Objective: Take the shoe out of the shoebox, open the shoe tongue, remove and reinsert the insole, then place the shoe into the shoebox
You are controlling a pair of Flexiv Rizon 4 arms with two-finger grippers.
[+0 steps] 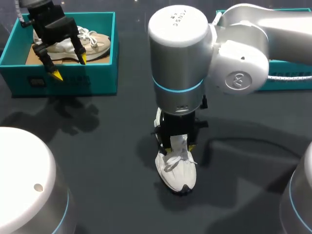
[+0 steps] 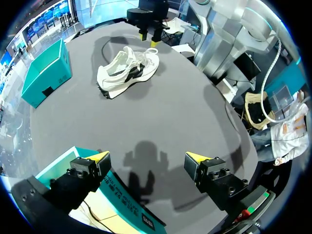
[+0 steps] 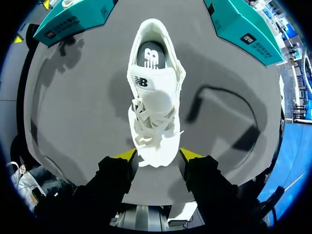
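Note:
A white shoe (image 1: 176,171) lies on the dark table near its middle, also visible from afar as the white shoe (image 2: 127,72). My right gripper (image 1: 176,145) stands straight down over one end of it. In the right wrist view the shoe (image 3: 152,97) stretches away from the right gripper (image 3: 158,155), tongue and insole showing. Both yellow tips close in above it from either side. My left gripper (image 1: 69,67) hangs open above the front wall of a teal shoebox (image 1: 68,80), empty. That left gripper (image 2: 147,157) has only bare table between its tips.
A beige shoe (image 1: 95,46) lies inside the left teal box. A second teal box (image 1: 292,84) stands at the back right, mostly hidden behind my right arm. In the right wrist view the two boxes (image 3: 73,19) (image 3: 243,29) flank the far end of the shoe.

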